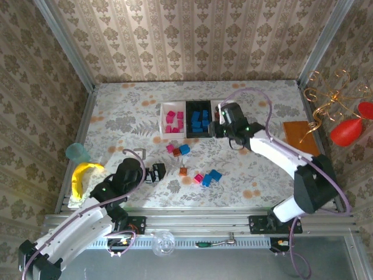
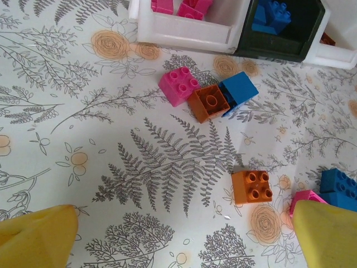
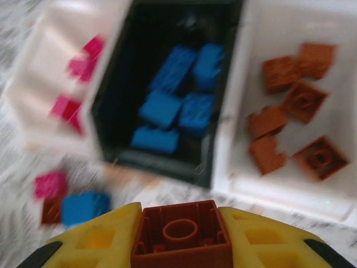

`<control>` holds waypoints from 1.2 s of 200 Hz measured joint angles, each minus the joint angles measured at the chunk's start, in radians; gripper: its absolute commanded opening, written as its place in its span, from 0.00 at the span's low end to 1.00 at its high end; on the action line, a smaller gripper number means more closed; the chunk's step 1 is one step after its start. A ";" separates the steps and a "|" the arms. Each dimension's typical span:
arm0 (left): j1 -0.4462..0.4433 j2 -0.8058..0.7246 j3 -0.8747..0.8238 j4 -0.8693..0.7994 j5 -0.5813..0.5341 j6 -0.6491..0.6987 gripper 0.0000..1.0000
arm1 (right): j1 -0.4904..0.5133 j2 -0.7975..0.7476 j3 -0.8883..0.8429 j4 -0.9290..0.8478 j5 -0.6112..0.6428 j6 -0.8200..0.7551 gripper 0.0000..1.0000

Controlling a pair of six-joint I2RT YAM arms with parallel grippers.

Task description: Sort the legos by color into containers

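Top view: right gripper (image 1: 217, 129) sits at centre frame, at the near edge of the trays. Its jaws pinch one orange-brown brick (image 3: 181, 234).

Right wrist view, blurred:
- Left white tray (image 3: 61, 137), upper left, holds pink bricks (image 3: 67, 106).
- Black tray (image 3: 106, 111), middle, holds blue bricks (image 3: 167, 109).
- Right white tray (image 3: 228, 111) holds orange-brown bricks (image 3: 290, 106).

Left gripper (image 1: 156, 172) is lower left of centre, jaws spread wide, nothing between them.

Loose on the table (image 2: 83, 123):
- A touching cluster (image 2: 209, 102) of pink, orange and blue below the trays.
- A lone orange brick (image 2: 252, 186), lower right.
- A group of two blue bricks and one pink at the right edge.
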 measured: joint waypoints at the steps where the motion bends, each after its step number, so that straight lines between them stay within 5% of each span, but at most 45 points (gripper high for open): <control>1: 0.000 0.000 0.000 0.001 0.001 0.000 1.00 | -0.004 0.008 0.009 -0.005 0.006 0.004 0.26; 59: 0.000 0.035 0.000 0.016 0.018 0.000 1.00 | -0.065 0.301 0.283 -0.117 0.178 0.113 0.32; 99: -0.003 0.106 0.000 0.048 0.043 0.000 0.98 | -0.074 0.409 0.407 -0.176 0.181 0.170 0.67; 135: -0.046 0.228 0.004 0.090 0.063 0.001 0.96 | -0.073 0.407 0.436 -0.196 0.181 0.183 0.73; 240: -0.249 0.742 0.216 0.225 0.005 0.077 0.82 | 0.063 0.039 -0.016 -0.083 0.182 0.188 0.74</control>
